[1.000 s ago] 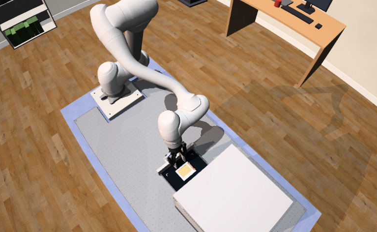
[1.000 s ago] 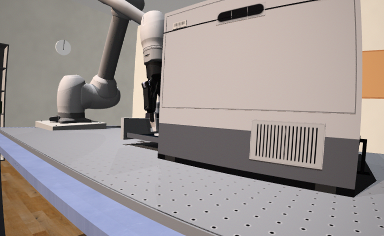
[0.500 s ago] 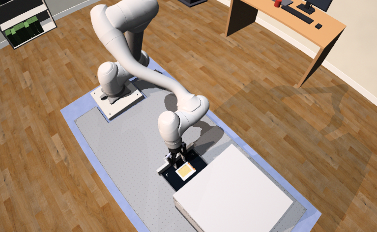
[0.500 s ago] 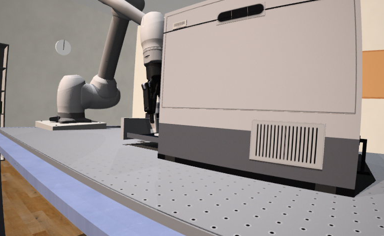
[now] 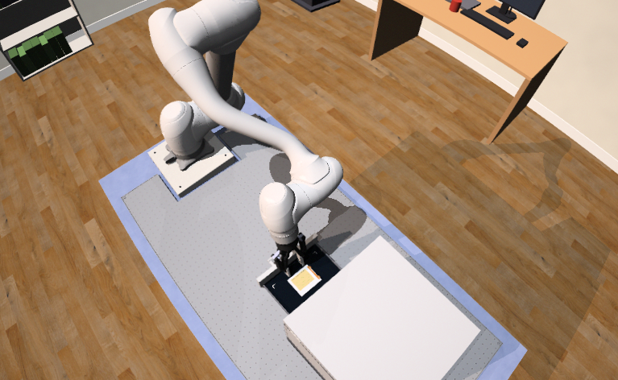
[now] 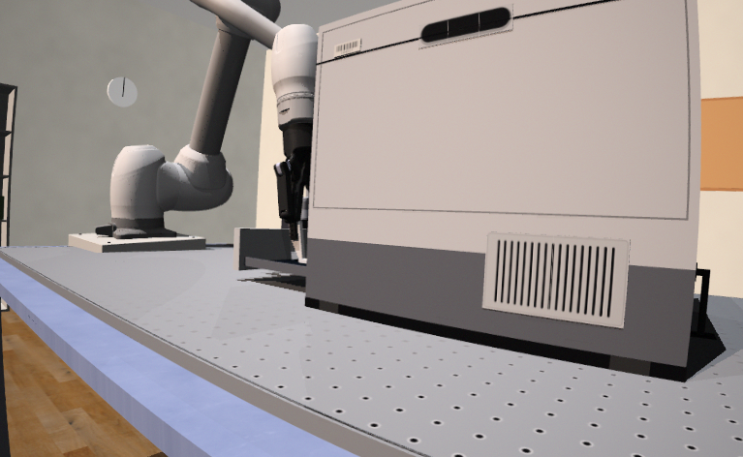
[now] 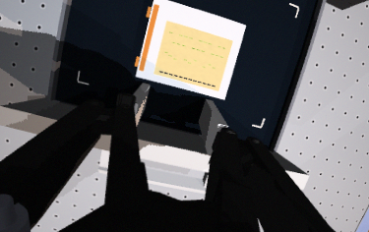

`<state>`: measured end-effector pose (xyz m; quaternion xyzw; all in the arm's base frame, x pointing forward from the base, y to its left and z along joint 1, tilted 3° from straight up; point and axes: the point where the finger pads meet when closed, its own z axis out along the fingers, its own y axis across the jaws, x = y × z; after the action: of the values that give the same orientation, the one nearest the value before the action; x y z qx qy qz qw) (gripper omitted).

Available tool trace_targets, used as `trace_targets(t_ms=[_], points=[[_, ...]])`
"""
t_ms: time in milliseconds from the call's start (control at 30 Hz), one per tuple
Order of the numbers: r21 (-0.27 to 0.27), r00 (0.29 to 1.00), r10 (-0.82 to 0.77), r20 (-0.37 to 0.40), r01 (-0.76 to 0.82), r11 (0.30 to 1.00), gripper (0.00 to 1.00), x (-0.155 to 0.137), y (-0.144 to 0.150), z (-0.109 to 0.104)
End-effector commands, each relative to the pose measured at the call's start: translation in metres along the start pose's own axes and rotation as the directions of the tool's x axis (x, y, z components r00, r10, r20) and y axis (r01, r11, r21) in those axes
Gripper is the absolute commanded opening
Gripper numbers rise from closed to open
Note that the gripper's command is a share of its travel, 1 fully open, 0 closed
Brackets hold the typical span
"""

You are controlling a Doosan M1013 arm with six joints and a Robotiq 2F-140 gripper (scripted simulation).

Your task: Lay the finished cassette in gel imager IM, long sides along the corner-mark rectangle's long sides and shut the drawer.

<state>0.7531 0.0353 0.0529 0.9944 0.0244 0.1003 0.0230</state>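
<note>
The imager IM (image 5: 382,311) (image 6: 499,141) stands on the deck with its drawer (image 5: 266,274) (image 6: 260,247) (image 7: 176,164) pulled out toward the arm. The white cassette FINISHED (image 5: 304,279) (image 7: 191,49), with a yellow face and an orange edge, lies flat on the dark glass (image 7: 101,39). It sits about midway between the white corner marks (image 7: 260,123), its sides roughly along theirs. My gripper (image 5: 288,269) (image 6: 294,227) (image 7: 175,103) points down over the drawer's front. Its fingers are part open and inside the drawer, between the front panel and the cassette, holding nothing.
The imager's tall white body rises just beyond the drawer and hides the drawer's inside in the exterior view. The arm's base plate (image 5: 192,165) is at the deck's far end. The perforated deck (image 5: 207,236) has a blue border.
</note>
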Motion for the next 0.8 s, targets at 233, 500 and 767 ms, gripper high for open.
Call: trace_targets(t_ms=[233, 500, 767], points=[[0.0, 1.0, 0.0, 0.0, 0.0, 1.0, 0.46, 0.0024, 0.0, 0.0003], [0.0, 1.0, 0.0, 0.0, 0.0, 1.0, 0.46, 0.005, 0.0, 0.0007], [0.0, 1.0, 0.0, 0.0, 0.0, 1.0, 0.46, 0.0073, 0.0, 0.0011]])
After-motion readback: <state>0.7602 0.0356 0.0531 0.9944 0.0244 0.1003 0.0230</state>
